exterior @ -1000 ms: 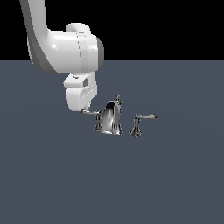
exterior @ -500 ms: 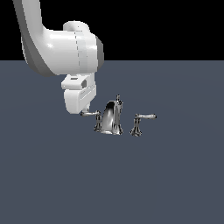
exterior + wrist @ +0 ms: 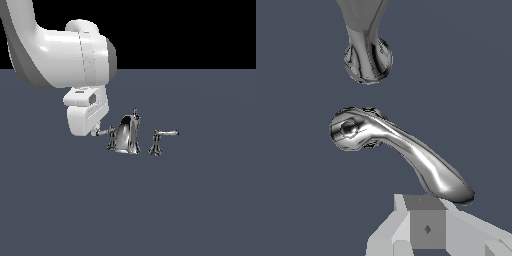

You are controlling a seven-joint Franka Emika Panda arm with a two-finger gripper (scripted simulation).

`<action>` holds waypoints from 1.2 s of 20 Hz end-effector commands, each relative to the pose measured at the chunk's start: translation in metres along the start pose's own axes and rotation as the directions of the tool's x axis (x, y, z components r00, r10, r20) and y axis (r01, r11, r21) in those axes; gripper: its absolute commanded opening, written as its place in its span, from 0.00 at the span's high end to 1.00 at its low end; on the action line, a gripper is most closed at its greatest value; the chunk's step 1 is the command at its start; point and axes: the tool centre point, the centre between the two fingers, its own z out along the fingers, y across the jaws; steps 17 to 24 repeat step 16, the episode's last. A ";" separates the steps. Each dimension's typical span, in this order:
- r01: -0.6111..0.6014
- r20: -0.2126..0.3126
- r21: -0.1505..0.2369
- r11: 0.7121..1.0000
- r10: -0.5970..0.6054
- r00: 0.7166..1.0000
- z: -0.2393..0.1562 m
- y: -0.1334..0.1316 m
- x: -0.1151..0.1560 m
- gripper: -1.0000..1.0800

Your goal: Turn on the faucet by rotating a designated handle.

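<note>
- Gripper (image 3: 95, 132) sits left of centre in the exterior view, hanging low under the big white arm (image 3: 60, 57); only one grey finger (image 3: 426, 227) shows in the wrist view, so I cannot tell whether the jaws stand wide or narrow, and nothing looks gripped.
- Handle (image 3: 406, 150) lies just beyond that finger: its curled tip ends right at the finger's edge, touching or nearly so, at the wrist view's lower right.
- Long axis of the handle runs from the tip up to its round pivot (image 3: 348, 129) at centre left of the wrist view, so the finger stands at the free end, where a sideways push should, I judge, swing the handle most easily.
- Faucet (image 3: 125, 135) stands at mid-frame in the exterior view, with the handle poking out from it toward the gripper, and the other lever (image 3: 165, 134) well apart on the far side.
- Compared with the frames from a second and half a second ago, arm and gripper sit a touch lower and closer to the handle; the handle has swung a little, and the rest of the faucet looks unchanged.
</note>
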 end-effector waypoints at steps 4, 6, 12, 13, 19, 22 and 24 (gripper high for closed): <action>0.019 -0.001 -0.003 1.000 -0.019 1.000 0.000 0.007 0.007 1.00; 0.011 -0.001 -0.003 1.000 -0.011 1.000 0.000 0.010 0.015 1.00; -0.014 -0.003 -0.004 1.000 0.014 1.000 0.000 0.022 0.037 1.00; -0.019 -0.003 -0.005 1.000 0.019 1.000 0.000 0.024 0.041 1.00; -0.027 -0.004 -0.005 1.000 0.027 1.000 -0.001 0.028 0.049 1.00; -0.027 -0.004 -0.005 1.000 0.027 1.000 -0.001 0.028 0.049 1.00; -0.027 -0.004 -0.005 1.000 0.027 1.000 -0.001 0.028 0.049 1.00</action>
